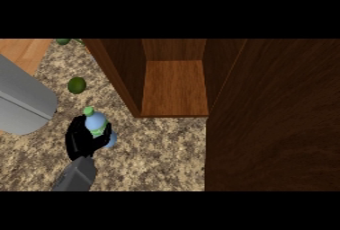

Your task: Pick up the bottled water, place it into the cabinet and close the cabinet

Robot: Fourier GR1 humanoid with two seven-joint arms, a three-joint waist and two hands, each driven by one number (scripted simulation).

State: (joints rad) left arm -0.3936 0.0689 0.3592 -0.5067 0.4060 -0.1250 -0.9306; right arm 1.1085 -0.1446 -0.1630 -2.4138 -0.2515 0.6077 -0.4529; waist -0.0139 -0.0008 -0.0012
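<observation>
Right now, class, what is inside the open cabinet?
The cabinet shows only a bare wooden shelf and back wall. Its open door stands to the right and does not hide the inside. The bottled water is outside, in the left hand.

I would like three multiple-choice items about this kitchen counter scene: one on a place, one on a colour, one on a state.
1. Where is the bottled water?
A. inside the cabinet
B. over the counter, left of the cabinet
C. on the grey appliance

2. What colour is the bottle's cap?
A. red
B. green
C. white

3. How is the cabinet?
A. open
B. closed
C. hidden

Key: 1 B, the left hand curls round it above the speckled counter. 2 B, its top is green. 3 A, the door is swung out and the shelf shows.
</observation>
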